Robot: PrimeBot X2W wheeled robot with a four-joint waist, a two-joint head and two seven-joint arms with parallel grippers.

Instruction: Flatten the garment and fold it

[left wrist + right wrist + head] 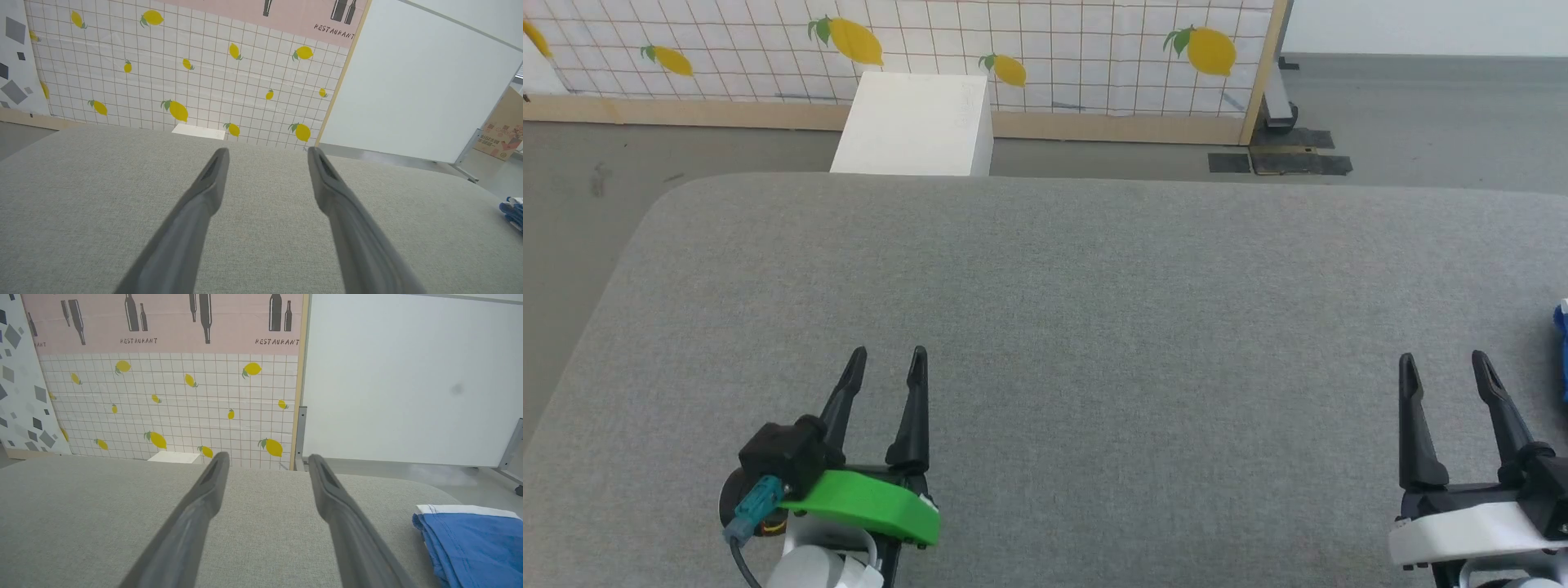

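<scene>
Royal-blue soft fabric with a white band, the one garment (1562, 327) lies bunched on the pad at 3 o'clock in the head view, cut by the frame edge. In the right wrist view it sits at 4 o'clock (474, 539), folded over itself in loose layers, well apart from the fingers. In the left wrist view a small blue corner (512, 210) shows at 3 o'clock.

There are two grippers, each with two long dark fingers. The green-collared left gripper (888, 353) is at 7 o'clock and the white-collared right gripper (1441, 357) is at 5 o'clock. Both stand released, fingers spread with bare pad between them, grasping nothing; each wrist view shows the same gap (267, 150) (267, 455).

The surface is one broad grey woven pad with rounded corners (1094, 327). Beyond it at 11 o'clock stands one white rectangular box (915, 122) on the grey floor (572, 188). Behind the box runs a white grid-pattern panel printed with yellow lemons (1054, 49); five lemons show in the head view. Black tape patches (1282, 163) lie at 1 o'clock. A plain white wallboard (408, 375) stands beside the panel.
</scene>
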